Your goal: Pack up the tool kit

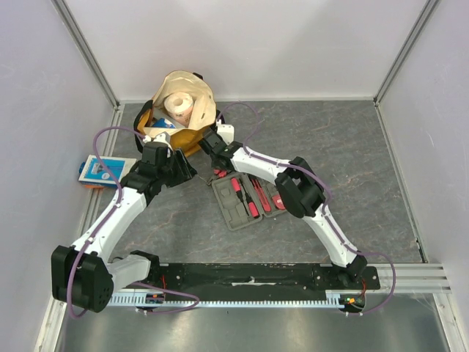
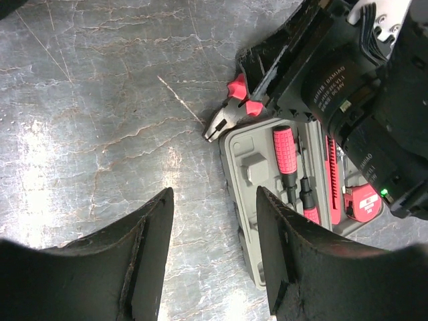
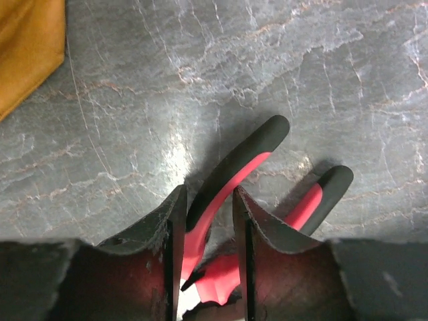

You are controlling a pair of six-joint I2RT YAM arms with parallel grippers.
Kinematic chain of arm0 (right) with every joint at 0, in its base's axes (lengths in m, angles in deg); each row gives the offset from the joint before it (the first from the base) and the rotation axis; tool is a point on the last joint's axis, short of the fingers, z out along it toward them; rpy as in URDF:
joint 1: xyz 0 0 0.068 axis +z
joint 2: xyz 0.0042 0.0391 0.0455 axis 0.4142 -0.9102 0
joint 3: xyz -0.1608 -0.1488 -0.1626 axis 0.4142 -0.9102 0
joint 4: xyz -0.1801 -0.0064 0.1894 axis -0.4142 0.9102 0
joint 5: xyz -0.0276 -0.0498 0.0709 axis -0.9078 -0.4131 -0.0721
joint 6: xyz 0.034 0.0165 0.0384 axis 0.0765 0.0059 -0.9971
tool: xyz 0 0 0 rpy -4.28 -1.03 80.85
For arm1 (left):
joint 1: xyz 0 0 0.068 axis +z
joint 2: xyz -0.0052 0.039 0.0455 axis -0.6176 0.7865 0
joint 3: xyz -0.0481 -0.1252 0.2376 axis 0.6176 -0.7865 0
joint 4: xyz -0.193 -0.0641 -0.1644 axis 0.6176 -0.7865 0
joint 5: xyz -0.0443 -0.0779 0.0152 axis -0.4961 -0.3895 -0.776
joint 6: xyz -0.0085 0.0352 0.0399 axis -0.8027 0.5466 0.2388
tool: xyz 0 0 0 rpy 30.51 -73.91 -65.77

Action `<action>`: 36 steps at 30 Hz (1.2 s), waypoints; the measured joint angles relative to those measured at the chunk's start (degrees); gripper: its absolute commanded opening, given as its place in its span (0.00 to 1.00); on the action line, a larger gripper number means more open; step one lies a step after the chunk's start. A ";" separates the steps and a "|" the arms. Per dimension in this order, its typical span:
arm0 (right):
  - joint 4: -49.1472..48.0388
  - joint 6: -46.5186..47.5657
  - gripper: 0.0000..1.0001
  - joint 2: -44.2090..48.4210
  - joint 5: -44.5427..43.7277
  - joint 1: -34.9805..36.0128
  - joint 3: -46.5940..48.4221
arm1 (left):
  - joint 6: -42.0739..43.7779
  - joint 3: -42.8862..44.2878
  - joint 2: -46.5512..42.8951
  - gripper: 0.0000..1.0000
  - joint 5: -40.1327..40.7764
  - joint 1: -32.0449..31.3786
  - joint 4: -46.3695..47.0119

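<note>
The right jaws, nearest the lens, were closing around one handle of the pliers [image 3: 234, 167]; the other handle was free. The pliers were just beside a corner of the open grey case [image 2: 235, 160], which lay in the middle of the bench [image 2: 100, 100] with a screwdriver [image 2: 284, 150] already seated. If held so, the pliers could pivot or spread and miss their slot. The left jaws stood half open and empty nearby. The right arm [image 1: 271, 172] covered part of the case, and the tan bag [image 1: 183, 99] was behind.

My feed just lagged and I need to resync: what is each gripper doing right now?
Left gripper: open, holding nothing.
Right gripper: closing around one handle of the pliers.
</note>
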 measured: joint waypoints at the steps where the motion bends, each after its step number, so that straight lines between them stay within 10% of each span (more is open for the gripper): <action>1: 0.81 -0.15 0.33 -0.85 -0.22 -0.02 1.31 | -0.02 -0.02 0.00 0.58 0.00 0.00 -0.02; 8: 2.43 -0.94 0.00 -3.63 -1.29 0.26 6.25 | -0.02 -0.02 -0.24 0.59 0.26 0.00 0.00; 25: -0.90 4.63 0.00 -1.33 -0.17 0.37 6.27 | -0.02 -0.02 -0.92 0.58 0.46 0.00 -0.37; 36: -6.29 17.66 0.00 20.06 7.80 0.37 -12.79 | -0.04 -0.02 -1.16 0.58 0.52 0.00 -0.33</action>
